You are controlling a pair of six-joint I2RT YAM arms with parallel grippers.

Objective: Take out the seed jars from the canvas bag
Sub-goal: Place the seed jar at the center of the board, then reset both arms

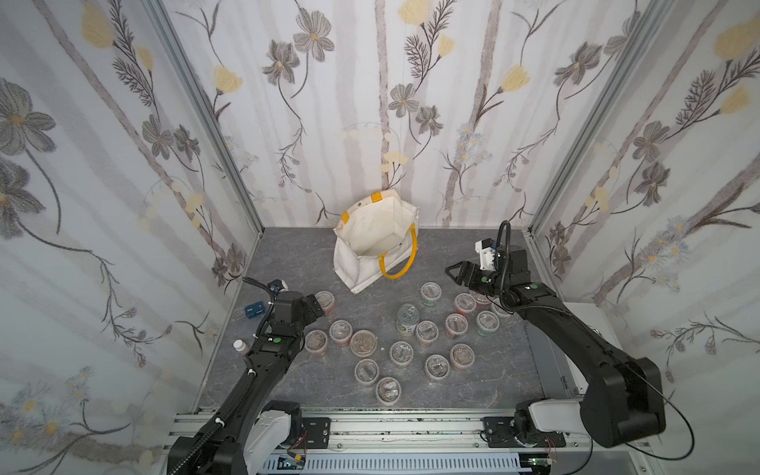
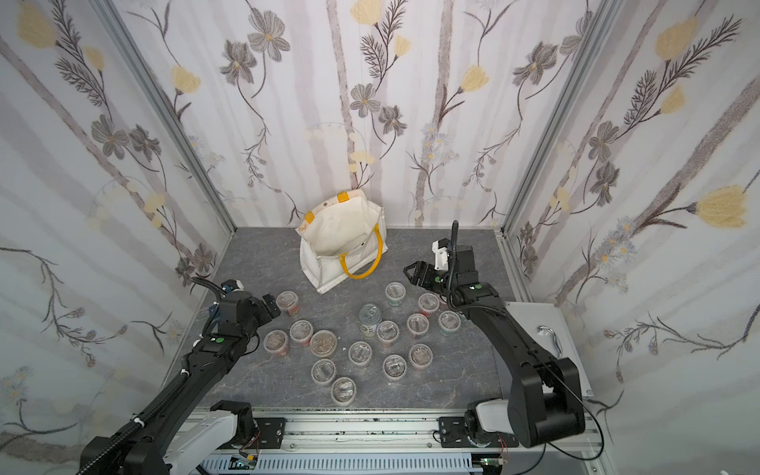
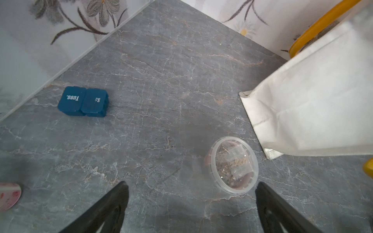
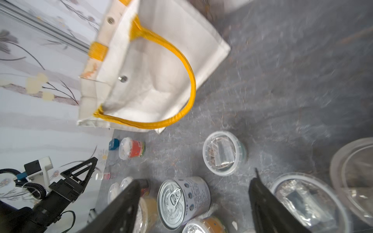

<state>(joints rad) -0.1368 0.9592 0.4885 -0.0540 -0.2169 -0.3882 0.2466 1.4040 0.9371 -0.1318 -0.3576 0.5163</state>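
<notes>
Gaping wide and empty: left claw (image 3: pixel 192 183) just beside one seed jar (image 3: pixel 234 165), right claw (image 4: pixel 196 176) apparently above other seed jars (image 4: pixel 224 153).

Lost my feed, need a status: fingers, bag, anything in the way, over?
Open and empty: left fingers, right fingers. No jars visible inside canvas bag; seed jars out on table. Tin can standing among them.

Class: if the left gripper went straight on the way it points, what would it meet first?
Probably the seed jar just ahead of the open left gripper, slightly off-centre, though height is hard to judge. The bag lies beyond.
</notes>
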